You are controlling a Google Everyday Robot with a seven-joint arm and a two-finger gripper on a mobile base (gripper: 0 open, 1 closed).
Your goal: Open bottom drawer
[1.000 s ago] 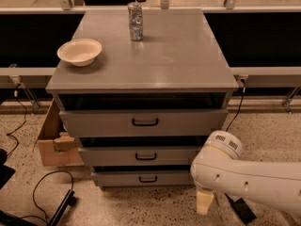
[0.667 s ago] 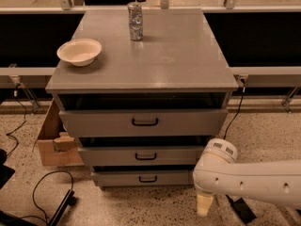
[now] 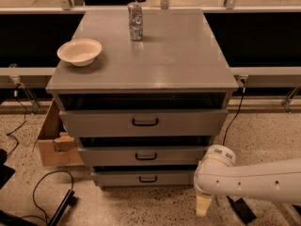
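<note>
Grey bottom drawer, black loop handle; cream tool low beside it, grip state unclear.

Quick count: one grey cabinet with three drawers, namely top drawer, middle drawer and bottom drawer, and three black handles, one each. On top, one bowl and one can. One cardboard box on the left. One gripper, down low, just right of the bottom drawer.
</note>
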